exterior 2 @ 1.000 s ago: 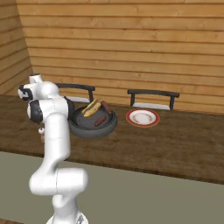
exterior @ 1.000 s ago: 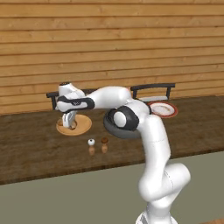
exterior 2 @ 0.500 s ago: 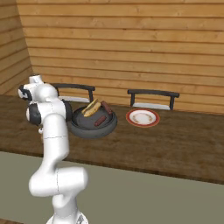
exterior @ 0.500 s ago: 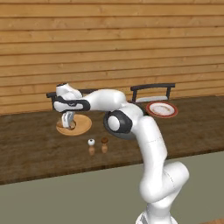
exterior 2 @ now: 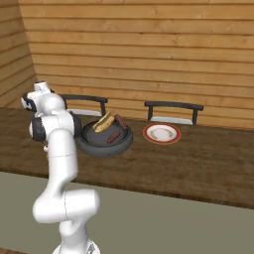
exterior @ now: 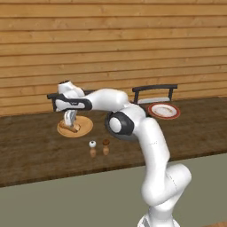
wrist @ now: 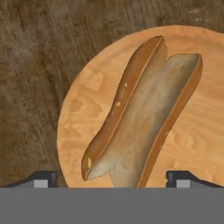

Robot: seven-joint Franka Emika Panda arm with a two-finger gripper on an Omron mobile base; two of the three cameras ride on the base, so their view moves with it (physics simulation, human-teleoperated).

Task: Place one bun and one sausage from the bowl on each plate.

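**Bun set down on the wooden plate, jaws spread wide**

The dark wooden counter point(exterior: 35, 150) runs along the plank wall and carries everything. On it, toward the middle of its back edge, sits the dark grey bowl point(exterior 2: 106, 144), which holds a second bun point(exterior 2: 102, 122) and two sausages point(exterior 2: 117, 129). Just to the right of the bowl, near the back edge, lies the red-rimmed plate point(exterior 2: 161, 133), bare of food.

Toward the left end of the counter lies the plain wooden plate point(exterior: 84, 128). A split bun point(wrist: 140, 118) rests flat on it, its cut side up, reaching from near the plate's far edge down to between the finger tips in the hand view.

The gripper point(exterior: 69, 119) points straight down over that plate. Its finger tips point(wrist: 41, 178) stand far apart, one on each side of the bun's end, and neither touches the bread; nothing is held. Compared with a second ago the jaws are wider: then they stood closer about the bun, and now it lies free on the wood. The arm's reach over the plate is much the same as before, and bowl and red-rimmed plate have not shifted.

In front of the wooden plate, nearer the counter's front edge, stand two small shakers point(exterior: 99, 147), one white-topped and one dark-topped, side by side.
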